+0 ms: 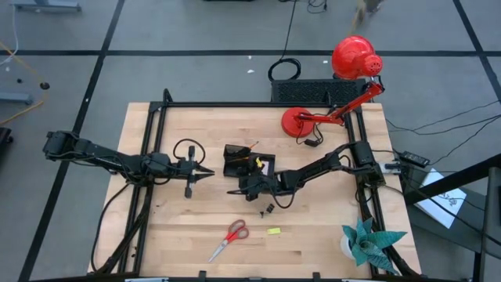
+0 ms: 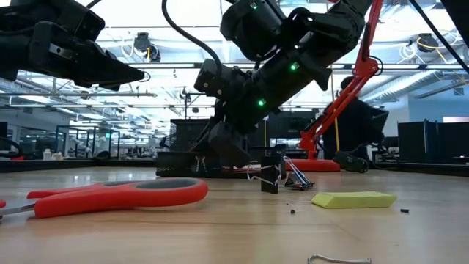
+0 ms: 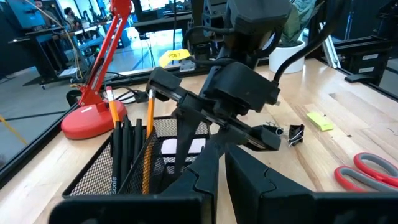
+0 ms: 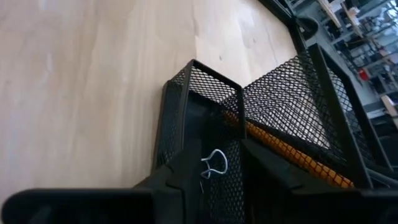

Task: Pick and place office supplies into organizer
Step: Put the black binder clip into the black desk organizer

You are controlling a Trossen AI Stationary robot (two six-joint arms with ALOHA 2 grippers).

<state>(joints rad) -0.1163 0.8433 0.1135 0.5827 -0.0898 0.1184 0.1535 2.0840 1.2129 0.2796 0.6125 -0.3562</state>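
Right tool (image 4: 221, 152) over organizer (image 4: 180, 112), fingers parted about binder clip (image 4: 215, 163), orange pencil (image 4: 280, 149) leaning upright

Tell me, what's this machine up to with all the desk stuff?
It is tidying office supplies into a black mesh organizer. The right gripper is at the organizer with a small binder clip between its parting fingers. Pencils already stand inside. The left gripper waits beside the organizer. Red scissors, a yellow piece and two black clips lie on the table.
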